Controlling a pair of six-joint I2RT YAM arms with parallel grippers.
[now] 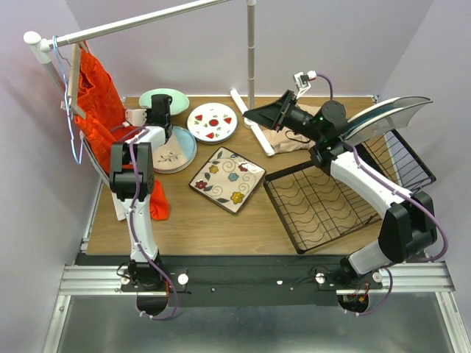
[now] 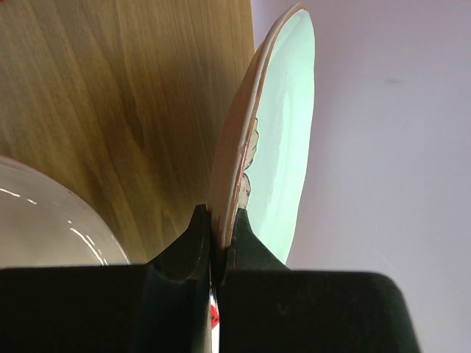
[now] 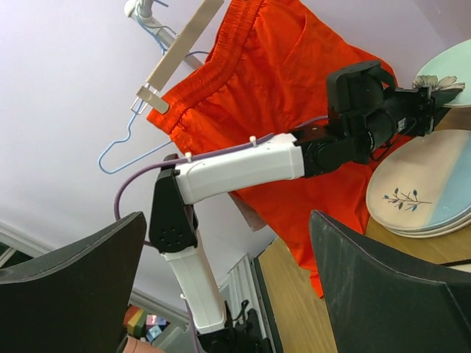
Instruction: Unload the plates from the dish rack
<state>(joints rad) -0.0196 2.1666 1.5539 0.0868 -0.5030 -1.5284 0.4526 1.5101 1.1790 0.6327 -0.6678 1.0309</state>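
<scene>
Your left claw is clamped hard on the rim of the pale green plate, with one finger on each face. The plate is tilted but nearly flat rather than standing on edge. That pinch suits drawing a plate out of a slot, and you have already tipped the plate down, ready to let go. The plate is well to the left of the dish rack, over the far side of the tabletop, and I cannot tell whether its lower rim touches the wood.

Between it and the rack lie the plates already set down:
- A stack just nearer than the green plate, with a pink-and-blue plate on top.
- The red-spotted plate, a step closer to the rack.
- The square floral plate, the closest to the rack of them all.

Each of these lies flat and apart from the others, so the green plate looks bound for its own spot or the top of the stack.

Your right claw hangs wide open with nothing between its fingers. It is just off the rack's far-left corner and points away from the rack. Behind that arm, a teal plate stands in the rack's upright section. It leans there because the slots hold it, and it looks like the next one to fetch. The right arm is much the nearer arm for that.
</scene>
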